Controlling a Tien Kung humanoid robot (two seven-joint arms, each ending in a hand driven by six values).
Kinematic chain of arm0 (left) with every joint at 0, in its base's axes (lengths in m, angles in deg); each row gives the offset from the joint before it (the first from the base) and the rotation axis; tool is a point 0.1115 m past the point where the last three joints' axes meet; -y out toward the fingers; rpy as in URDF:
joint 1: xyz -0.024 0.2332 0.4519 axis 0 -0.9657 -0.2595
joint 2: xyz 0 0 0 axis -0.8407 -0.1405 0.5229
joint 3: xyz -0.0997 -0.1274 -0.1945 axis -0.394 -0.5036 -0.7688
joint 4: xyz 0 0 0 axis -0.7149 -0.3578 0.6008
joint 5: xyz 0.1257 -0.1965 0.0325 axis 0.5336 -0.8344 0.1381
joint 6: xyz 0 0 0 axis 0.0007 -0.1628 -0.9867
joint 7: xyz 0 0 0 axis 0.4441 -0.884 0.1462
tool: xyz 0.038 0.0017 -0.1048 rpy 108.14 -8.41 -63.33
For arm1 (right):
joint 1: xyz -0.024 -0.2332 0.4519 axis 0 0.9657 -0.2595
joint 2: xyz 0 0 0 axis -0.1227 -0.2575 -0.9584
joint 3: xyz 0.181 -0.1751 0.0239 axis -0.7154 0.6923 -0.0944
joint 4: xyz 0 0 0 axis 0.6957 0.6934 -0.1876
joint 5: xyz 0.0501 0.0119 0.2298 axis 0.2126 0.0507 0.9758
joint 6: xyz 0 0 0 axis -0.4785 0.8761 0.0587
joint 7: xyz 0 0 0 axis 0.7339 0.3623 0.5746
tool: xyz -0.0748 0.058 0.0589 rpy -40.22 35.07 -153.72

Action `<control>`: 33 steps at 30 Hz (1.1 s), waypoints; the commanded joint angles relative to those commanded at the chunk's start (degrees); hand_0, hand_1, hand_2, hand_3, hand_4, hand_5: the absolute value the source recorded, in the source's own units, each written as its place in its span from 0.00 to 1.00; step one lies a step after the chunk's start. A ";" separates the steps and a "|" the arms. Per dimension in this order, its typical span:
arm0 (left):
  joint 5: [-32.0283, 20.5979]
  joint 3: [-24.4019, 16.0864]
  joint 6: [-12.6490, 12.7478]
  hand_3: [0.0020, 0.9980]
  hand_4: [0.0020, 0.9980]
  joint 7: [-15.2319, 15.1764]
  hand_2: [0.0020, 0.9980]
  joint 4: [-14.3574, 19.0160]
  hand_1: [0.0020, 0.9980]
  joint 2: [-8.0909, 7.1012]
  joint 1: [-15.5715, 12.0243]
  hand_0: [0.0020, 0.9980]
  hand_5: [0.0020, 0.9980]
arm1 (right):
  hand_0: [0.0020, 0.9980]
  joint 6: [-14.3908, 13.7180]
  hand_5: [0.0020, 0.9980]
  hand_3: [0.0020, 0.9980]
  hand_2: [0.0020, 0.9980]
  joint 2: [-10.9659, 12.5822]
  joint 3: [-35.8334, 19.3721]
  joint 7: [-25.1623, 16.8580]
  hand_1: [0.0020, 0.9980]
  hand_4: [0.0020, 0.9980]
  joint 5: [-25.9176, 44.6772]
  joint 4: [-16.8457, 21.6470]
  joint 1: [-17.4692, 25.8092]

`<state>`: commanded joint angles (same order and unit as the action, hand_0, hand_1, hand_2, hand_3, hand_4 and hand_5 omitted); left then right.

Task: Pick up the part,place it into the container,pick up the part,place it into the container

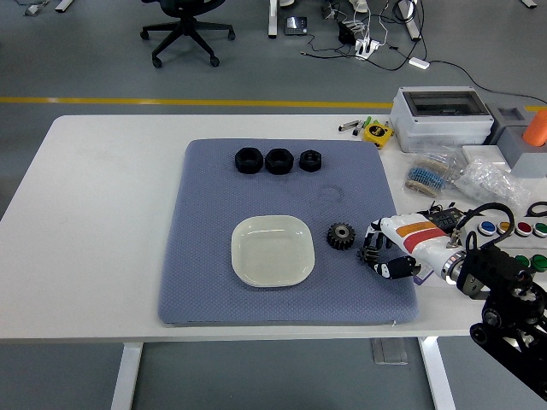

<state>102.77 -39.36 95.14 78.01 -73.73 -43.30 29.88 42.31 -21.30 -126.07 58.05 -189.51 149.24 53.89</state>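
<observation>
A black gear (pixel 341 236) lies on the blue-grey mat (pixel 214 282), just right of the empty cream dish (pixel 272 250). Three black nuts (pixel 279 161) sit in a row at the mat's far edge. My right hand (pixel 379 254), white with an orange stripe, hovers low over the mat's right edge, a short gap to the right of the gear. Its fingers are closing on a smaller black gear. My left arm is out of view.
Right of the mat lie a grey box (pixel 441 118), a yellow tape measure (pixel 377 132), bags of small parts (pixel 466 178) and a panel of coloured buttons (pixel 513 229). The white table's left half (pixel 94 213) is bare.
</observation>
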 joint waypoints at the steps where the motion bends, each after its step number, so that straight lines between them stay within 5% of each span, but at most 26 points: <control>1: 0.01 -0.02 0.01 0.47 1.00 0.00 0.58 0.00 0.55 0.00 0.01 0.43 0.74 | 0.42 -0.05 0.25 0.50 0.47 0.00 -0.03 -0.02 0.44 0.72 0.11 0.08 0.01; 14: 0.15 0.06 -0.03 0.47 1.00 -0.06 0.58 0.00 0.55 0.00 -0.13 0.42 0.75 | 0.40 -1.49 0.27 0.50 0.47 -1.84 0.31 0.14 0.43 0.71 0.67 5.93 -1.17; 18: 0.15 0.16 -0.05 0.47 1.00 -0.12 0.58 0.00 0.55 0.00 -0.27 0.42 0.75 | 0.40 -2.16 0.28 0.50 0.47 -4.25 2.10 -0.23 0.43 0.71 1.13 7.73 -3.29; 21: 0.20 0.25 -0.07 0.47 1.00 -0.09 0.58 0.00 0.55 0.00 -0.42 0.42 0.75 | 0.40 -1.29 0.28 0.50 0.47 -6.69 4.07 -1.04 0.43 0.71 2.86 6.44 -5.72; 22: 0.28 0.24 -0.08 0.47 1.00 -0.06 0.58 0.00 0.55 0.00 -0.46 0.42 0.75 | 0.50 -0.71 0.33 0.53 0.53 -7.41 4.54 -1.37 0.51 0.82 3.29 5.92 -6.42; 27: 0.67 0.14 -0.05 0.47 1.00 0.02 0.58 0.00 0.55 0.00 -0.59 0.42 0.75 | 0.50 2.31 0.33 0.53 0.53 -11.39 7.54 -3.67 0.51 0.82 4.50 2.24 -10.53; 28: 0.70 0.15 -0.03 0.47 1.00 0.01 0.58 0.00 0.55 0.00 -0.61 0.41 0.75 | 0.61 3.49 0.43 0.71 0.72 -12.06 8.06 -3.82 0.65 1.00 4.26 1.53 -11.20; 33: 0.65 0.38 0.02 0.47 1.00 -0.08 0.58 0.00 0.55 0.00 -0.57 0.41 0.75 | 0.61 4.54 0.43 0.71 0.72 -13.74 8.49 -4.86 0.65 1.00 3.00 -1.07 -13.06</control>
<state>103.42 -38.98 95.17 77.92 -73.73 -43.30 29.31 46.84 -35.04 -117.58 53.19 -186.51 148.16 40.83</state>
